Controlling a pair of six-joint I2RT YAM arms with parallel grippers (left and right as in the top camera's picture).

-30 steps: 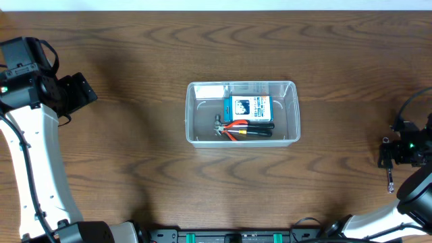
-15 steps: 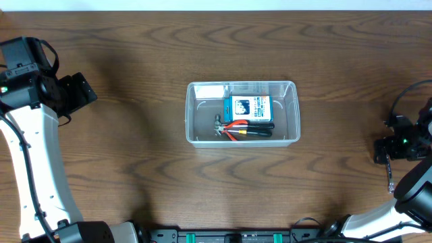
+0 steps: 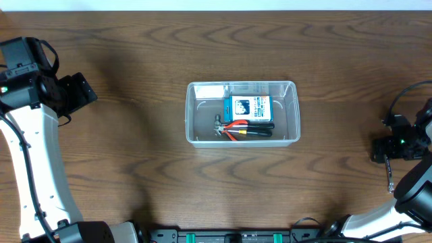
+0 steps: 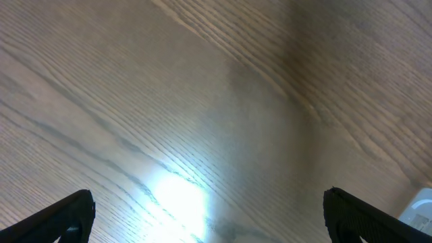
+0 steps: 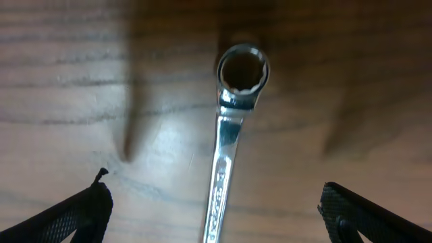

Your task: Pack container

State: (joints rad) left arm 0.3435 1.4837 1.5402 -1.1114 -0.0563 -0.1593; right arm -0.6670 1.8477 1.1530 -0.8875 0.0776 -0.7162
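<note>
The clear plastic container (image 3: 291,111) sits in the middle of the wooden table. Inside it lie a small blue-and-white box (image 3: 248,108) and red-handled pliers (image 3: 243,129). A shiny wrench (image 5: 229,145) lies flat on the table at the far right; it also shows in the overhead view (image 3: 389,177). My right gripper (image 5: 216,209) is open and hangs above the wrench, one finger on each side of its shaft, its ring end ahead of the fingers. My left gripper (image 4: 206,216) is open and empty over bare wood at the far left.
The left arm (image 3: 34,135) stands along the table's left side and the right arm (image 3: 412,189) at the right edge. A white corner (image 4: 420,206) shows at the edge of the left wrist view.
My right gripper has shifted slightly left and up over the wrench. The left arm and the container have not moved.
</note>
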